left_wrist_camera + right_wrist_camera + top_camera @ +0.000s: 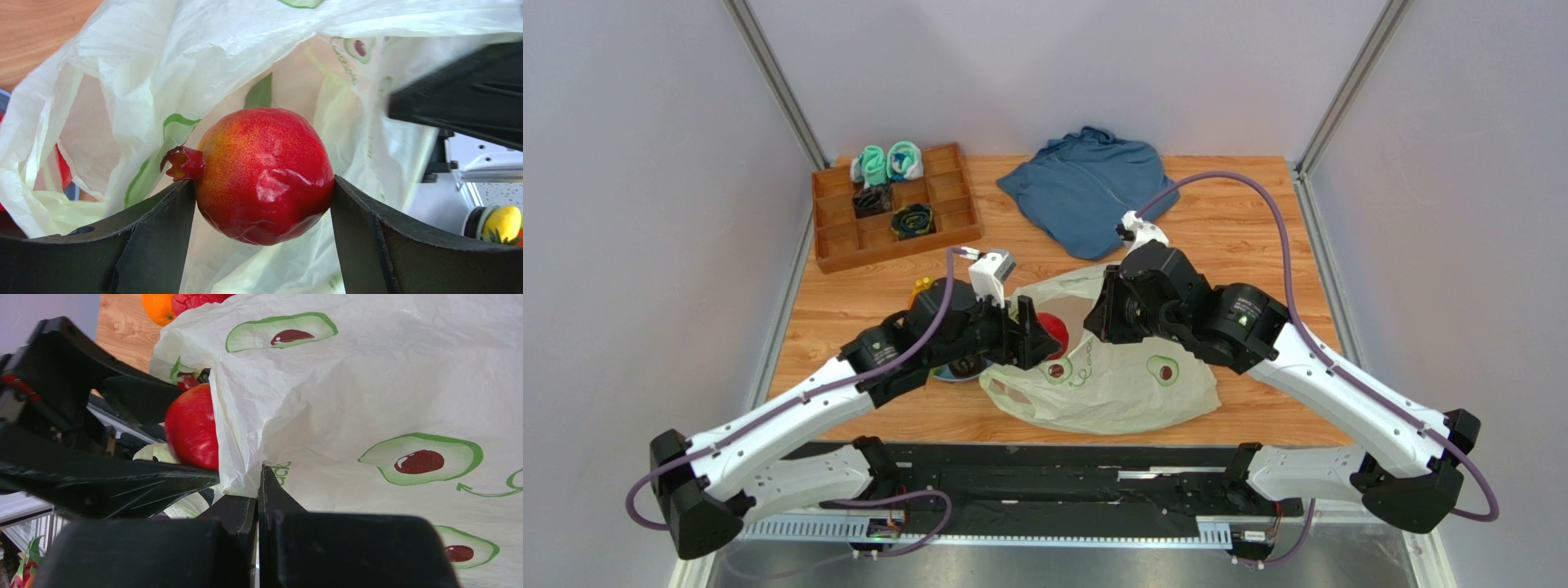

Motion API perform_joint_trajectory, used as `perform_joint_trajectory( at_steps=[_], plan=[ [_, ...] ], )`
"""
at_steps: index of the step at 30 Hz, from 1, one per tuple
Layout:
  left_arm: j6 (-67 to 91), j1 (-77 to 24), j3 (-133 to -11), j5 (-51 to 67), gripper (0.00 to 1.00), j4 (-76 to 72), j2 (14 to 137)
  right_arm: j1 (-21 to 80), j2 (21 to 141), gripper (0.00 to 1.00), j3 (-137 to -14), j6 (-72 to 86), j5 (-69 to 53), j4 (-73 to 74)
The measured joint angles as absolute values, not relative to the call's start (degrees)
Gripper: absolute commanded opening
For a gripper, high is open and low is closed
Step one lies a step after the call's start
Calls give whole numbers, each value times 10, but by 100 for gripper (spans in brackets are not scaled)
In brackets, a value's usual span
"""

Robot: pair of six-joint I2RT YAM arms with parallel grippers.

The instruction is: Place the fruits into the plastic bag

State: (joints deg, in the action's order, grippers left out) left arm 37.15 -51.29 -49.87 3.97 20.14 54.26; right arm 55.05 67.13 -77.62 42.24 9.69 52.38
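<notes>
My left gripper (1044, 337) is shut on a glossy red pomegranate (1053, 333) and holds it at the open mouth of the pale-green plastic bag (1112, 380). In the left wrist view the pomegranate (264, 174) sits between both fingers (153, 239), with the bag's inside (184, 55) behind it. My right gripper (1100, 321) is shut on the bag's upper edge and holds it lifted. In the right wrist view its jaws (258, 484) pinch the bag film (368, 386), and the pomegranate (193, 425) shows just left of it. An orange (158, 306) and another red fruit (193, 301) lie beyond the bag.
A wooden compartment tray (836, 233) with rolled socks stands at the back left. A folded blue garment (1087, 184) lies at the back centre. More fruits lie partly hidden under my left arm (940, 368), one of them yellow (922, 288).
</notes>
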Motion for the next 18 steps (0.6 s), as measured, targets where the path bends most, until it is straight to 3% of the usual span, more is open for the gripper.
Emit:
perform_joint_trajectory(
  at_steps=[6, 10, 18],
  plan=[
    [383, -513, -499, 48, 74, 193, 605, 550, 670, 0, -771, 423, 93, 523],
    [387, -514, -499, 59, 91, 183, 603, 550, 670, 0, -760, 427, 93, 520],
    [389, -514, -493, 67, 93, 173, 568, 550, 670, 0, -743, 433, 92, 514]
  ],
)
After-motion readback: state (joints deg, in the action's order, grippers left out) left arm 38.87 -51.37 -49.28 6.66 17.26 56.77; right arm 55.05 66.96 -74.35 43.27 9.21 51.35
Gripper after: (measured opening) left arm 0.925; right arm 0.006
